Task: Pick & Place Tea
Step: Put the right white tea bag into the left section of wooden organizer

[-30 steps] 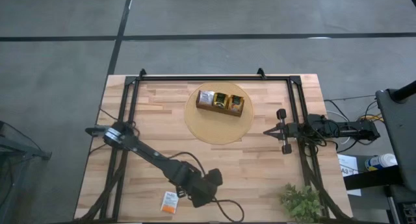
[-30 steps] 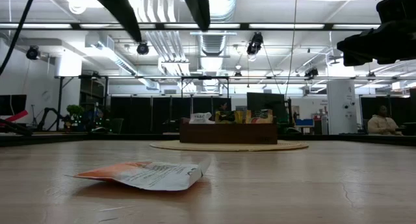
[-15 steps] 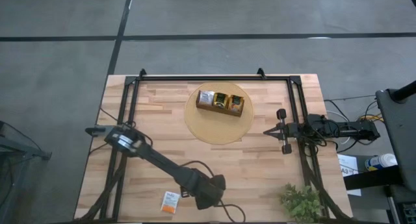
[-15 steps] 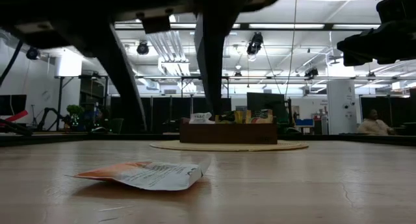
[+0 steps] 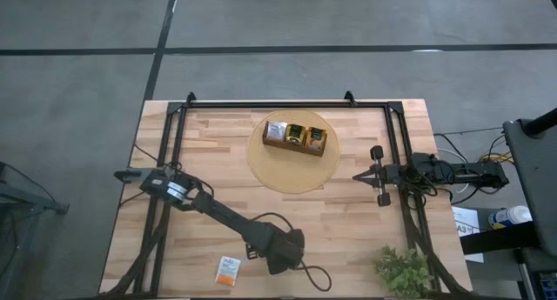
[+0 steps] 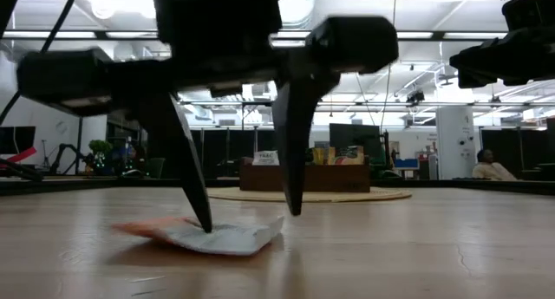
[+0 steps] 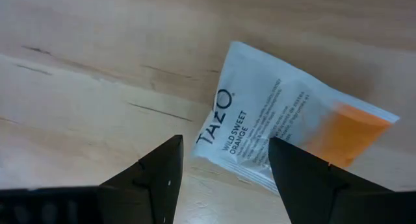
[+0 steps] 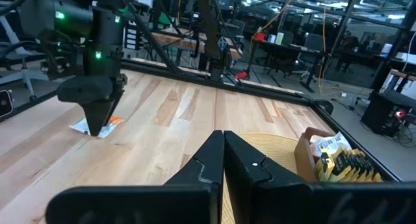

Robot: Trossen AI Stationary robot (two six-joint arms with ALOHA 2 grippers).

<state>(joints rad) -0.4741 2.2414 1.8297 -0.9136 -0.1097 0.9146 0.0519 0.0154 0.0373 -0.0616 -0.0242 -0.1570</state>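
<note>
Left gripper (image 6: 247, 223) open astride packet (image 7: 286, 136), contact unclear; label "TAZO WILD SWEET ORANGE", smaller print illegible.

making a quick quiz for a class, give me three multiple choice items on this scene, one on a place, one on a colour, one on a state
1. Where does the wooden tray stand?
A. on the round mat
B. on the bare table by the plant
C. at the table's near left corner

2. What colours is the loose tea packet?
A. green and black
B. white and orange
C. all red

3. How is the left gripper?
A. shut on the packet
B. open, fingers down over the packet
C. open, above the tray

Answers:
1 A, the high view shows the tray on the mat.
2 B, the left wrist view shows a white packet with an orange end.
3 B, the packet lies flat between the spread fingers.
</note>
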